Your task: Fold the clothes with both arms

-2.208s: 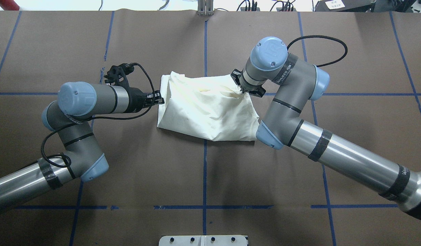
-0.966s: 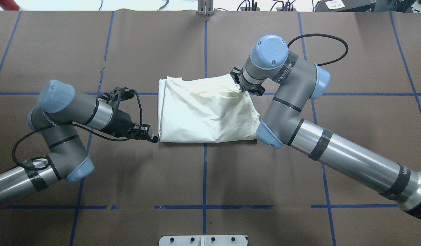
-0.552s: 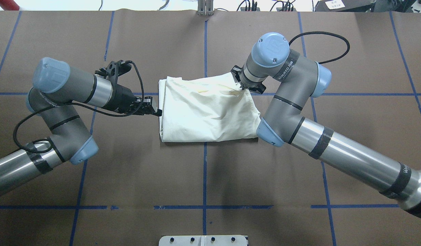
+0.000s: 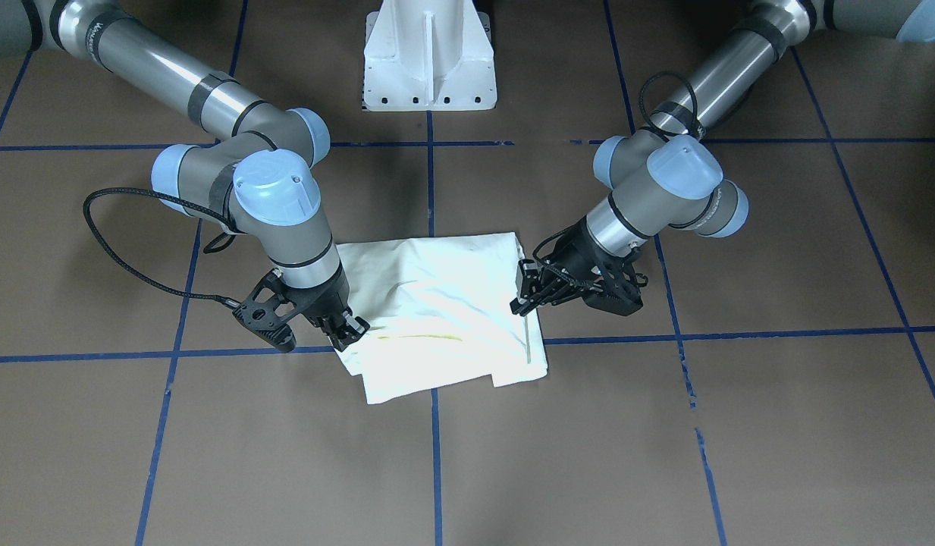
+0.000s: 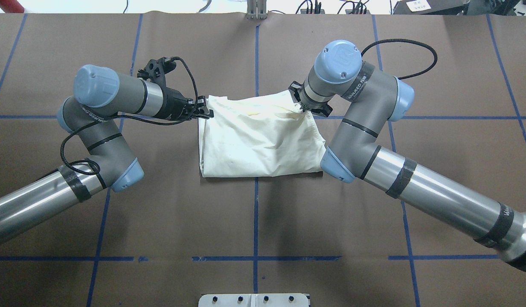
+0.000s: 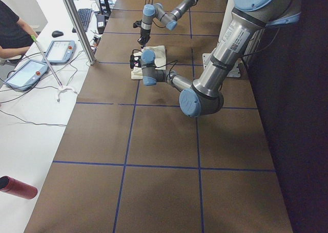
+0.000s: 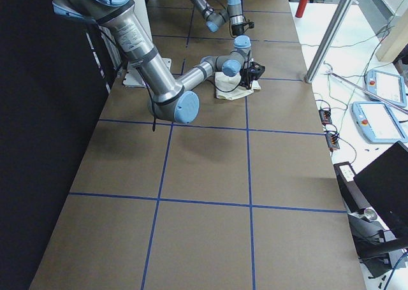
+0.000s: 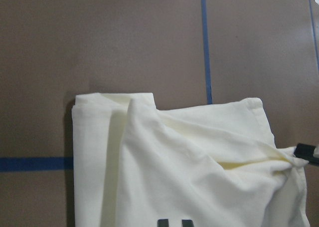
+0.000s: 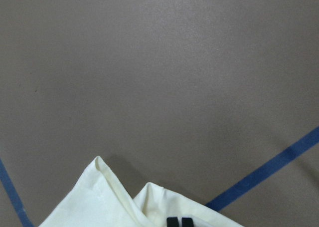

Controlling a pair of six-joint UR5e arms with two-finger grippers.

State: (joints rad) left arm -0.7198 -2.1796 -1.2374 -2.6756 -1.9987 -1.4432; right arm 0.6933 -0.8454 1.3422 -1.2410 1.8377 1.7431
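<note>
The cream-white shirt (image 5: 258,136) lies folded into a rough rectangle at the table's middle, plain side up; no print shows. It also shows in the front view (image 4: 437,303). My left gripper (image 5: 205,111) is at the shirt's far-left corner; in the left wrist view its fingertips (image 8: 163,222) stand close together on the cloth (image 8: 189,172). My right gripper (image 5: 304,108) is shut on the far-right corner, and the cloth is puckered there. The right wrist view shows that pinched corner (image 9: 99,197). In the front view the left gripper (image 4: 522,297) is on the right and the right gripper (image 4: 347,327) on the left.
The brown table cover carries a grid of blue tape lines (image 5: 256,213). The white pedestal (image 4: 429,53) stands at the robot's side of the table. An operator (image 6: 10,33), tablets and a metal pole (image 6: 77,25) are beyond the far edge.
My left gripper has moved from the shirt's near-left corner along its left edge to the far-left corner. The shirt's near edge was pulled straight. The right gripper has kept hold of its corner.
</note>
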